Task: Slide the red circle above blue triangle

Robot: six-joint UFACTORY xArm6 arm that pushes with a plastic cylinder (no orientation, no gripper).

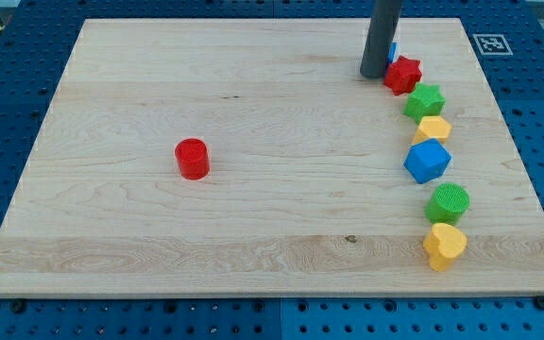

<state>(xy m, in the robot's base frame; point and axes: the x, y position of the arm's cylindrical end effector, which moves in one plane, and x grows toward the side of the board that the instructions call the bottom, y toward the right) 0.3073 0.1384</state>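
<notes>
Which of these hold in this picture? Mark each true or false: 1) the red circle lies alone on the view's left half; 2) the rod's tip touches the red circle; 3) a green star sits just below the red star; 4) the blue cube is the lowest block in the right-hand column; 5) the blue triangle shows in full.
1) True: the red circle lies alone, far from the others.
2) False: my tip is at the view's top right, beside the red star.
3) True: the green star is next down.
4) False: the blue cube is mid-column; the yellow heart is lowest.
5) False: only a sliver of the blue triangle shows behind the rod.
</notes>
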